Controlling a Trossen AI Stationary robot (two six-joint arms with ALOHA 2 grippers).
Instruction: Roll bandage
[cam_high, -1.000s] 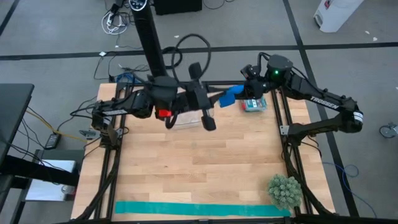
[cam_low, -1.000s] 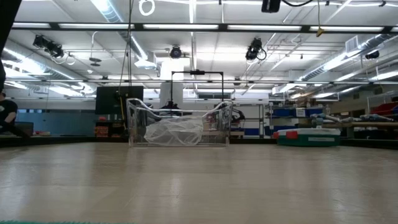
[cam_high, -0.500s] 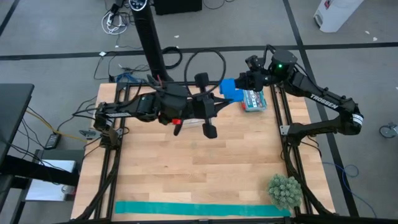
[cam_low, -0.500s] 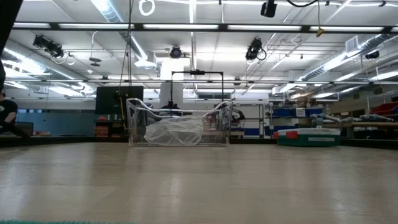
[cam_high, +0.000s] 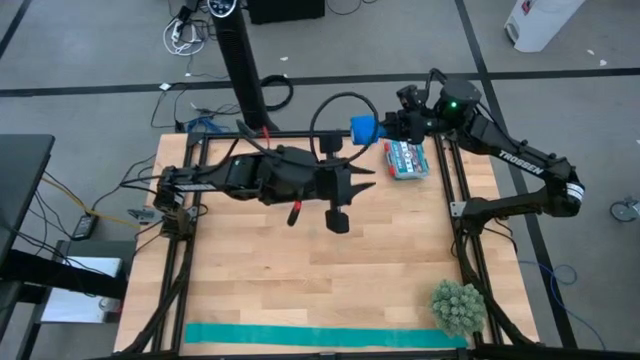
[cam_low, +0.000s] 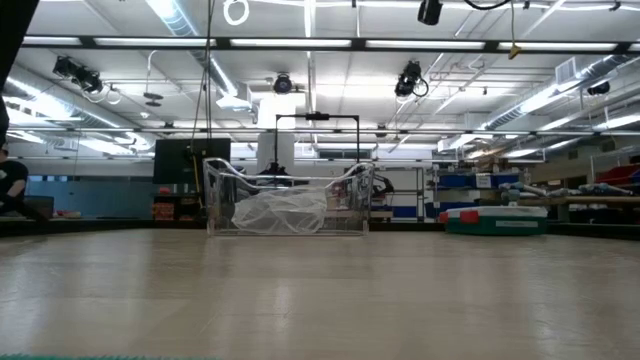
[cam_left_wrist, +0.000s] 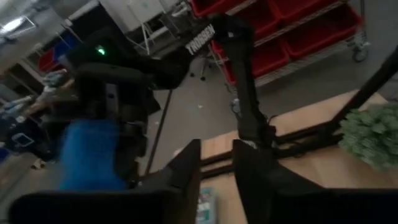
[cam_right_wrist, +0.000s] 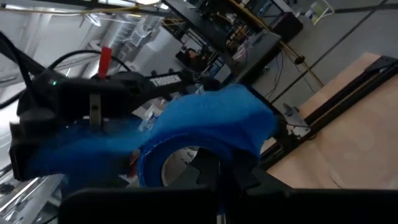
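The right gripper (cam_high: 385, 126) pinches the bandage (cam_high: 364, 127) above the table's (cam_high: 300, 280) far edge, beside a packet (cam_high: 405, 158). The left gripper (cam_high: 366, 178) has its fingers spread, near it. A green strip (cam_high: 320, 336) and a plant (cam_high: 458, 307) lie close together.

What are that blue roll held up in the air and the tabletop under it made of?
The blue roll, held in the shut right gripper, looks like soft matte fabric: in the right wrist view its edges sag and fold. The tabletop looks like pale wood with a satin finish, showing plank seams and grain.
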